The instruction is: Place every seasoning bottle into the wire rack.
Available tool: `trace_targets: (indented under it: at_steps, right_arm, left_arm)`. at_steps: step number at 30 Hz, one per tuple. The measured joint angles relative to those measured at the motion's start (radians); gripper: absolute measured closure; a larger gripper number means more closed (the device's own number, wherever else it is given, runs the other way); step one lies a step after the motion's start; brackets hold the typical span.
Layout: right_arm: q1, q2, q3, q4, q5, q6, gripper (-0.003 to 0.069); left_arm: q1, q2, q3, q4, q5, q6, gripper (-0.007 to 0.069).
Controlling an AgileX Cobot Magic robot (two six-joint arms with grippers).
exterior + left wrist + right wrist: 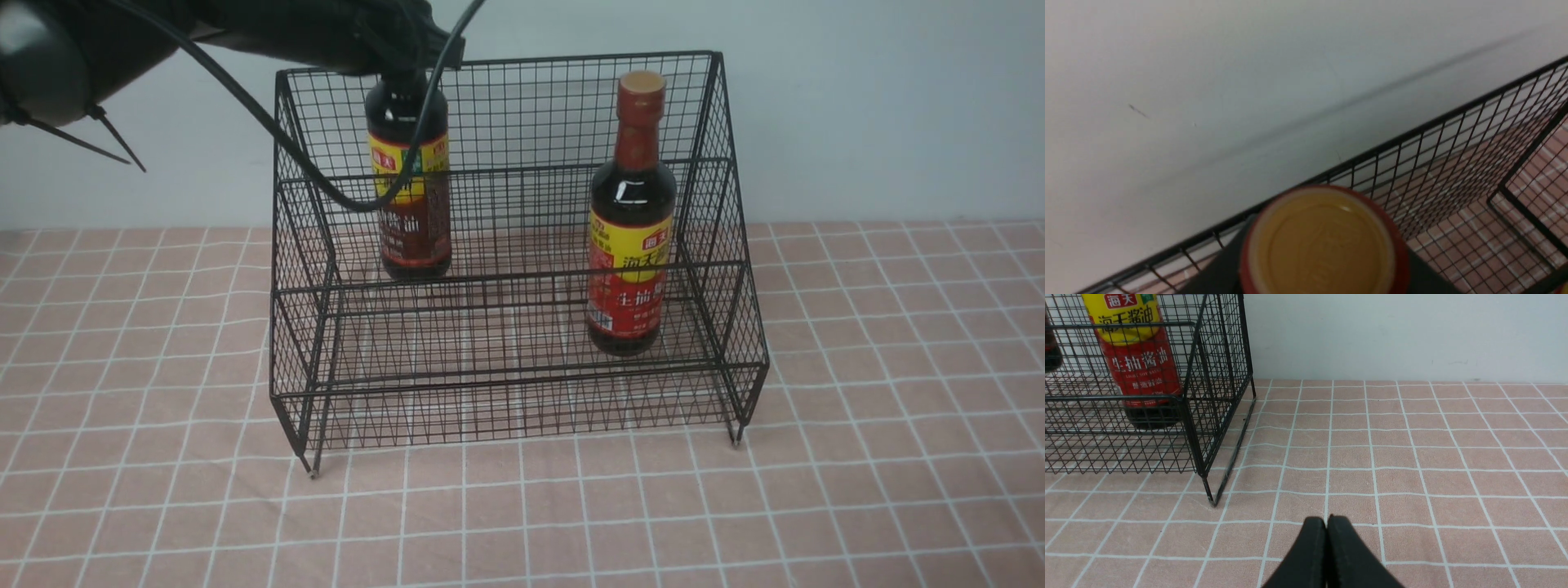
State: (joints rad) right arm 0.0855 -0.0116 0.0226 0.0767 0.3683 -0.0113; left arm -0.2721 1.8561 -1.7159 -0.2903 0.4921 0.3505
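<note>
holding the brown-labelled dark glass soy-sauce bottle [408, 175] by its neck, clenched i think, my left gripper [406, 51] has it over the upper tier of the black wire-mesh rack [506, 384], heavy, slick, breakable; my right gripper [1326, 526] rests pinched empty.

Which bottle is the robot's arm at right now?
The brown-label bottle on the rack's upper back step; the left gripper sits at its neck. The red-label bottle stands free on the lower step.
</note>
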Motion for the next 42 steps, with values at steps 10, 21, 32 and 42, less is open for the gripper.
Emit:
trace_targets:
  at_steps: [10, 21, 32, 42]
  right_arm:
    - [0.0, 0.0, 0.0, 0.0, 0.0, 0.0, 0.0673]
    - [0.0, 0.0, 0.0, 0.0, 0.0, 0.0, 0.0673]
    - [0.0, 0.0, 0.0, 0.0, 0.0, 0.0, 0.0673]
    - [0.0, 0.0, 0.0, 0.0, 0.0, 0.0, 0.0673]
  left_arm:
    - [0.0, 0.024, 0.0, 0.003, 0.015, -0.001, 0.0366]
    - [0.0, -0.029, -0.005, 0.007, 0.0, -0.011, 0.0201]
    - [0.0, -0.251, -0.007, 0.043, 0.029, -0.017, 0.0412]
    - [0.0, -0.548, 0.034, 0.079, 0.215, -0.017, 0.0631]
